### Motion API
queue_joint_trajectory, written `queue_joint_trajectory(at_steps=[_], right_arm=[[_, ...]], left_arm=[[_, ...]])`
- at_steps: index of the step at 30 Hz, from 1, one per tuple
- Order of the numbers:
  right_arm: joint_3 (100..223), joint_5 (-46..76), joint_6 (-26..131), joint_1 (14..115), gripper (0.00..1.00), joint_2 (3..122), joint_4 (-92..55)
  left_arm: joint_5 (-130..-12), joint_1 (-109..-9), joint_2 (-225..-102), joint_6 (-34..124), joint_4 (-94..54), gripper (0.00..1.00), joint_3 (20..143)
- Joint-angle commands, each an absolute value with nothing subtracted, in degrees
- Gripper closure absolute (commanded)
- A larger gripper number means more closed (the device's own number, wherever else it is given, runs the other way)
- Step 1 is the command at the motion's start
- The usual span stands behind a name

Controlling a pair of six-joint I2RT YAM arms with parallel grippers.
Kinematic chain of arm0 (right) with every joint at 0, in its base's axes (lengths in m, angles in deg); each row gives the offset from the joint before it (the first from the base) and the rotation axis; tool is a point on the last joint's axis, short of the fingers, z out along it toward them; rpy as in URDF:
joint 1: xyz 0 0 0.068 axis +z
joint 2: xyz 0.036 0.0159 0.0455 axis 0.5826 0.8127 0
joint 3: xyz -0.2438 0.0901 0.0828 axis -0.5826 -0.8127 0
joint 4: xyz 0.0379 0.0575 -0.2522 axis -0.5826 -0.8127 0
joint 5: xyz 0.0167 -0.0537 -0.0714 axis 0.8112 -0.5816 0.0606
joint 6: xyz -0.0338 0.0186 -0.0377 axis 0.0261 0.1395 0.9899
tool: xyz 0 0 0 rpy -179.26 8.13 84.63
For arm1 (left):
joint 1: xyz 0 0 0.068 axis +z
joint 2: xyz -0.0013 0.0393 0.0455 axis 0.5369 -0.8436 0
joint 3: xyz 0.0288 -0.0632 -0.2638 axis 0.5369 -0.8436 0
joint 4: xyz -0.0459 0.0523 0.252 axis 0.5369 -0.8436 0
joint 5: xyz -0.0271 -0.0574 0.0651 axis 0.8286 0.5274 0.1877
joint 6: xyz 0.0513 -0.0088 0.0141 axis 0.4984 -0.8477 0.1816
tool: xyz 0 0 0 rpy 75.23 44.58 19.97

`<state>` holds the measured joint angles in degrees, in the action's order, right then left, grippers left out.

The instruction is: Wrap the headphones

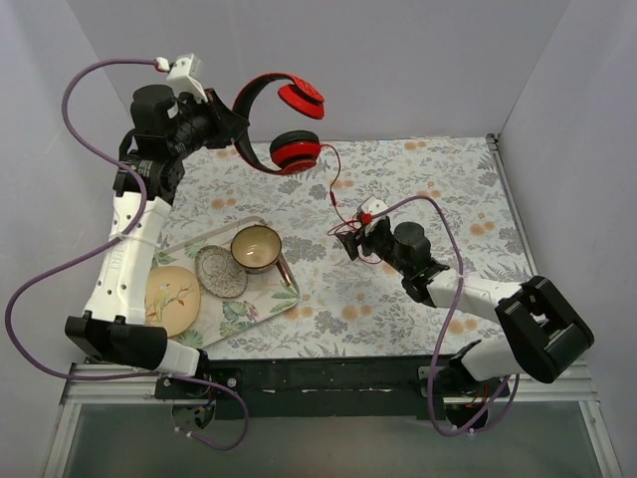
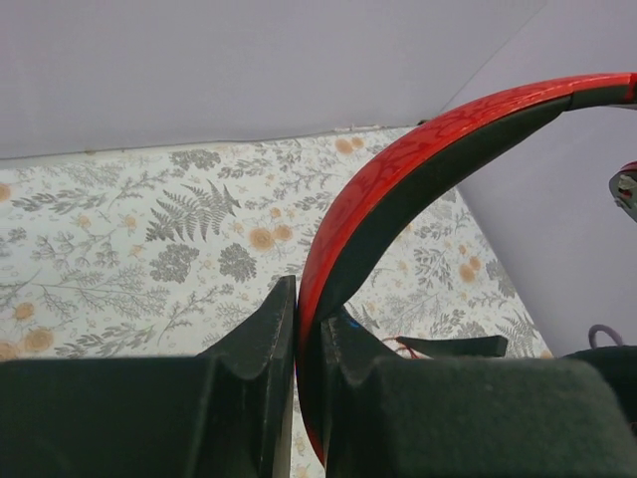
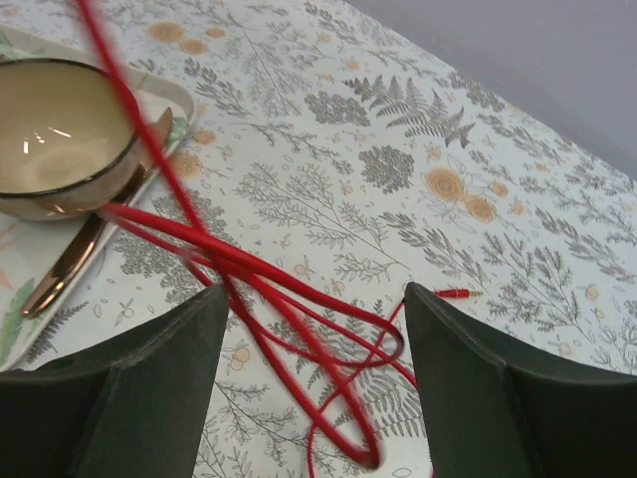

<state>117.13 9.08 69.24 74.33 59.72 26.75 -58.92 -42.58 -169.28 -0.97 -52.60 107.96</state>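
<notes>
The left gripper (image 2: pixel 299 383) is closed tight on the red headband (image 2: pixel 398 169) of the headphones (image 1: pixel 296 151), holding them in the air over the far left of the table (image 1: pixel 448 199). The right gripper (image 3: pixel 314 398) has its jaws wide apart, low over slack loops of the thin red cable (image 3: pixel 249 271) lying between them. From there the cable runs up and slightly left to the lower ear cup, so the right arm is nearer to it.

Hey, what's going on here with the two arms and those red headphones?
The left gripper is shut on the headband, holding the headphones up in the air at the far left. Their thin red cable hangs down into loose loops above the flowered table, where the right gripper sits with jaws open on either side of them. Nothing is wrapped yet.
</notes>
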Motion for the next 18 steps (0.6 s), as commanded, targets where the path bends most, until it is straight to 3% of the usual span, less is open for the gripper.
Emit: queue_joint_trajectory(at_steps=[1,6,8,9,11,12,13,14,18], right_arm=[[117.65,11.69,65.29,71.33,0.24,62.93,31.80],[117.83,16.69,62.56,69.04,0.27,67.50,31.90],[117.65,17.58,62.38,68.86,0.32,68.47,32.25],[117.57,18.02,62.29,68.86,0.47,68.73,32.33],[117.65,18.81,62.03,68.68,0.66,69.17,32.33],[117.65,19.86,61.94,68.60,0.85,69.18,32.33],[117.74,20.13,61.59,68.60,0.94,69.18,32.33],[117.48,19.96,61.33,68.51,0.99,69.00,31.90],[117.65,12.86,57.21,66.32,0.99,68.83,25.94]], left_arm=[[-56.50,-38.81,-168.75,-4.88,-51.60,1.00,118.65],[-55.27,-35.03,-172.09,-6.90,-53.01,1.00,128.92],[-54.39,-33.88,-173.24,-7.87,-52.92,1.00,130.52],[-54.30,-33.62,-173.59,-8.13,-52.84,1.00,131.23],[-54.21,-32.92,-174.38,-8.49,-52.75,1.00,132.90],[-54.38,-32.65,-174.56,-8.49,-52.66,1.00,133.25],[-54.82,-32.56,-174.82,-8.66,-52.49,1.00,133.86],[-55.26,-30.47,-175.34,-9.01,-52.05,1.00,134.13],[-55.00,-24.41,-177.28,-12.52,-50.47,1.00,136.24]])
